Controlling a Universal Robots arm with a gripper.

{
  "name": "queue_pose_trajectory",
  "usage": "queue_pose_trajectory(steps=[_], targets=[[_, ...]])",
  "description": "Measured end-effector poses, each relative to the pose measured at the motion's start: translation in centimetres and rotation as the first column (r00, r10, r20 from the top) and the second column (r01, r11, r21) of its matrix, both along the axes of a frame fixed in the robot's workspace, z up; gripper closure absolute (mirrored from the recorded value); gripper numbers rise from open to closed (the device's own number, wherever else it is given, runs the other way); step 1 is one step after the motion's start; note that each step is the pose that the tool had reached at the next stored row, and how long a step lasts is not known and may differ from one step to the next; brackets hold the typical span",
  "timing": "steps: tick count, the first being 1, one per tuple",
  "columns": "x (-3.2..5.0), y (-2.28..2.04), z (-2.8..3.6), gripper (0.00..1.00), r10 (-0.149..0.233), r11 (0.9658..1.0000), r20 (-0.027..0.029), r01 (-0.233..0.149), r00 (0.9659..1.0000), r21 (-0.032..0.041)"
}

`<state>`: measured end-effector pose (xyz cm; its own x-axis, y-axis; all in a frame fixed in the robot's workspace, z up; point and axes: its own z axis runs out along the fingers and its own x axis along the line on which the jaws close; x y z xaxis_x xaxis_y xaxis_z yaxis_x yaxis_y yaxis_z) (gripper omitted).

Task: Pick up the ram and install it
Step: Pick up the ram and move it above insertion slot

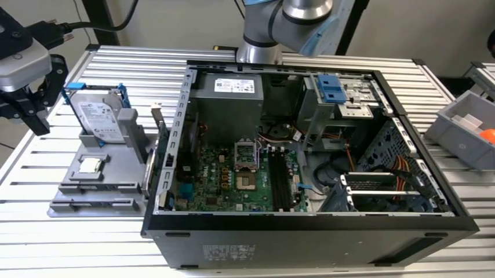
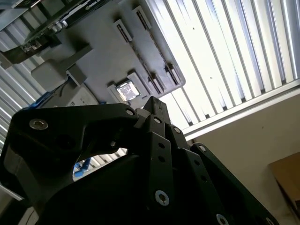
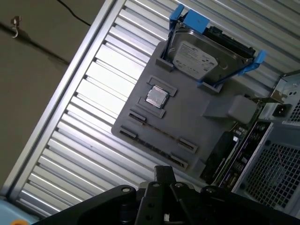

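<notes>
The ram is in the grey parts holder. My gripper point(image 1: 39, 128) hangs shut and empty at the exterior view's far left, above the table edge beside the grey parts holder point(image 1: 108, 176). In both wrist views the closed tips point(image 3: 164, 172) point(image 2: 153, 104) point toward that holder point(image 3: 187, 124) point(image 2: 108, 51), whose two long narrow slots point(image 3: 159, 133) hold thin ram sticks. The open computer case point(image 1: 309, 223) fills the middle of the exterior view, with long black motherboard slots point(image 1: 277, 182) inside.
The holder also carries a silver hard drive point(image 1: 101, 119) point(image 3: 197, 58) in a blue frame, a small square chip point(image 1: 90, 165) point(image 3: 156, 96), and a dark circuit card point(image 1: 153, 156) point(image 3: 232, 152) standing beside the case wall. A grey bin point(image 1: 464, 130) sits at the exterior view's right.
</notes>
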<state>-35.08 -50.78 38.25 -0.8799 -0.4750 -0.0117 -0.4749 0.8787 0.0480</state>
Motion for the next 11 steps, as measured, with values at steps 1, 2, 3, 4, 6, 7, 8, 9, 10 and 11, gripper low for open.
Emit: queue_pose_trajectory(steps=[1, 2, 3, 4, 6, 7, 8, 9, 10, 11], targets=[[0.00, 0.00, 0.00, 1.00, 0.001, 1.0000, 0.0000, -0.001, 1.0000, 0.0000], [0.00, 0.00, 0.00, 1.00, 0.003, 1.0000, 0.0000, -0.003, 1.0000, 0.0000], [0.00, 0.00, 0.00, 1.00, 0.004, 1.0000, 0.0001, -0.004, 1.0000, 0.0000], [0.00, 0.00, 0.00, 1.00, 0.005, 1.0000, 0.0000, -0.005, 1.0000, 0.0000], [0.00, 0.00, 0.00, 1.00, 0.008, 1.0000, 0.0000, -0.008, 1.0000, 0.0001], [0.00, 0.00, 0.00, 1.00, 0.009, 1.0000, 0.0001, -0.009, 1.0000, 0.0000], [0.00, 0.00, -0.01, 1.00, 0.011, 0.9999, 0.0001, -0.011, 0.9999, 0.0000], [0.00, 0.00, 0.00, 1.00, 0.012, 0.9999, 0.0001, -0.012, 0.9999, 0.0001], [0.00, 0.00, 0.00, 1.00, 0.014, 0.9999, 0.0000, -0.014, 0.9999, 0.0001], [0.00, 0.00, -0.01, 1.00, 0.015, 0.9999, 0.0001, -0.015, 0.9999, 0.0001]])
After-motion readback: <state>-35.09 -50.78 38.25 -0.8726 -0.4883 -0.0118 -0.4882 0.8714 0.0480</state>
